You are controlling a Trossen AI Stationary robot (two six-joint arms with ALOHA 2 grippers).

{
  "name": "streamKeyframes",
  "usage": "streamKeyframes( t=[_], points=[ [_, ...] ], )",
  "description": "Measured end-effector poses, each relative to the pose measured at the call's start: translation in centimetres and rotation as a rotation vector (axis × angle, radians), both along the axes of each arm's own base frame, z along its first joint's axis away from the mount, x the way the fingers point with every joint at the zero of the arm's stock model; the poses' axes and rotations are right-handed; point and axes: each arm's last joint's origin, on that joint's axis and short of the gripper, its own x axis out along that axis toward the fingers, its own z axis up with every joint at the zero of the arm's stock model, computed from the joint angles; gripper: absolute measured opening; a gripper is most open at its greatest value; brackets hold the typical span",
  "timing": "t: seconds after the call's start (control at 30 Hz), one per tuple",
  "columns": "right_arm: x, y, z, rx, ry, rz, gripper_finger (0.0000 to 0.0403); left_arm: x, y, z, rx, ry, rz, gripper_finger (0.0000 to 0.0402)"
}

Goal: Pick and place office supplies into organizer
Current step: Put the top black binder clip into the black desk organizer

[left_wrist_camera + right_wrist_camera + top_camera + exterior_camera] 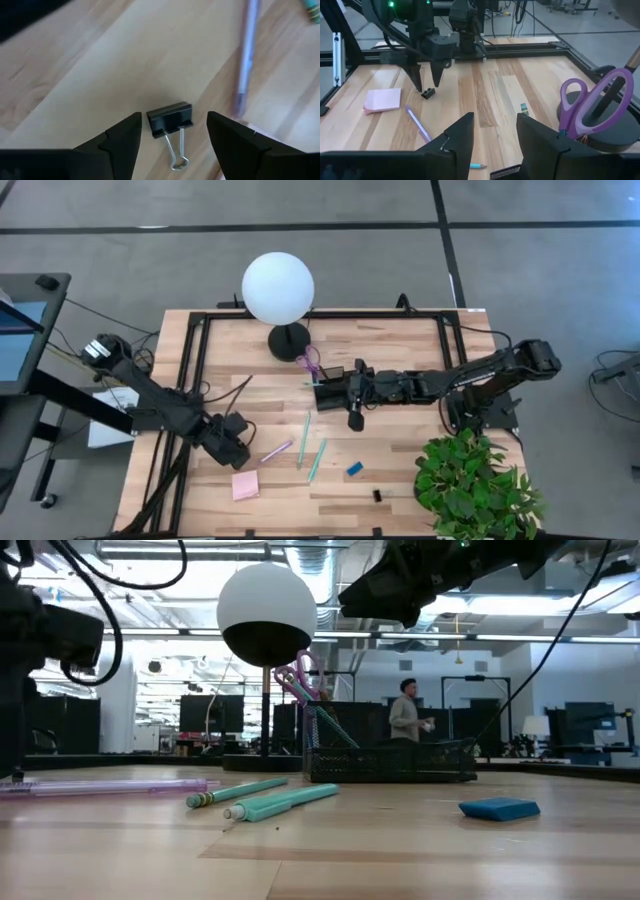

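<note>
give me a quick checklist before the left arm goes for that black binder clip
1. Left tool open: ok, its fingers stand apart.
2. Binder clip between the fingers: ok, it lies on the table in the gap, handles flat.
3. Purple pen out of the way: ok, it lies off to one side, apart from the clip.
4. Sticky-note pad clear of the clip: ok.
5. Right tool out of the path: ok, it is over by the organizer.
6. Free compartment for the clip: cannot tell.
</note>
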Motion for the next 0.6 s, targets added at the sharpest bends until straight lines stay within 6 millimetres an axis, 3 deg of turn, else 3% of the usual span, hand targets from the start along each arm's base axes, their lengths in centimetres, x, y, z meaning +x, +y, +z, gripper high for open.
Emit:
streamKeyframes(
  t=[0.27,0.6],
  points=[
    [0.0,0.0,0.0,0.0,0.003,0.0,0.0143,0.9,-0.9,-1.7,0.014,0.03,-0.024,0.0222],
    [0.0,0.0,0.0,0.0,0.003,0.0,0.0142,0.8,-0.7,-2.0,0.04,0.049,0.025,0.0222]
  ],
)
